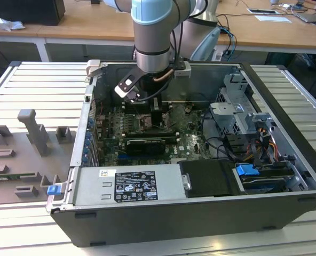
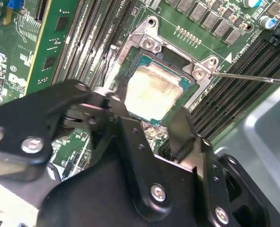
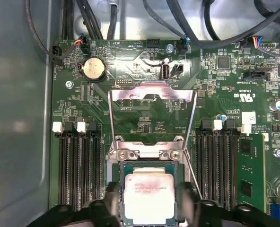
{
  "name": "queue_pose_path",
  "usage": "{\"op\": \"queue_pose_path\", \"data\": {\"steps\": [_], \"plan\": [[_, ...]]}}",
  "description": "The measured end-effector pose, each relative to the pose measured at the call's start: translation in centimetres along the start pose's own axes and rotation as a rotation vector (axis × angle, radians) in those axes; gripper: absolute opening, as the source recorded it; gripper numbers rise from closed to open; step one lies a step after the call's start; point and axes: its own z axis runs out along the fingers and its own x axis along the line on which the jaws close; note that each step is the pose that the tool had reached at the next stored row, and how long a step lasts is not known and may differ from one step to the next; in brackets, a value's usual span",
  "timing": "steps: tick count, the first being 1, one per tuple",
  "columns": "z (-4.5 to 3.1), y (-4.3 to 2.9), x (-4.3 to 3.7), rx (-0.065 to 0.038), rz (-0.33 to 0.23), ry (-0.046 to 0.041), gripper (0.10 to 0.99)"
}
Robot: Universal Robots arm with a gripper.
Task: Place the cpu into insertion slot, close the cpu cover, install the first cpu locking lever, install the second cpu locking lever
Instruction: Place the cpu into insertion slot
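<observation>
a: cpu point(image 3: 149, 196) down in the insertion slot point(image 2: 173, 57) yet?
b: yep, flat in it, straddled by a released hand point(image 3: 149, 210). open cpu cover point(image 3: 152, 94) alongside. keep square, no sideways nudging.

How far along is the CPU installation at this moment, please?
Seemingly done: the small square silvery-topped cpu lies in the dark metal-rimmed insertion slot. In hand: the black gripper hangs directly over that chip. Left: the thin silvery framed cpu cover stands flipped open, and a thin metal locking lever juts out unlatched.
</observation>
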Motion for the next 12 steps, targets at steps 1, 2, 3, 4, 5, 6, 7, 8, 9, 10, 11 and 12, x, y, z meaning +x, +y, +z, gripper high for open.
{"op": "queue_pose_path", "data": {"steps": [1,2,3,4,5,6,7,8,9,10,11,12], "plan": [[-0.04,0.06,0.01,0.003,0.0,0.0001,0.584],[-0.07,0.12,0.01,0.006,0.001,0.0002,0.522],[-0.1,0.16,0.01,0.008,0.001,0.0001,0.4],[-0.14,0.21,0.0,0.011,0.001,0.0,0.4],[-0.3,0.26,0.0,0.016,0.001,-0.0002,0.278],[-0.37,0.27,0.0,0.017,0.001,-0.0001,0.157],[-0.45,0.28,0.0,0.017,0.001,-0.0001,0.106],[-0.48,0.28,0.0,0.017,0.001,0.0,0.106],[-0.51,0.28,0.0,0.017,0.001,0.0,0.106],[-0.57,0.28,0.0,0.017,0.001,-0.0001,0.106],[-0.65,0.29,0.0,0.017,0.001,-0.0001,0.106],[-0.69,0.29,0.0,0.017,0.001,-0.0001,0.106]]}}
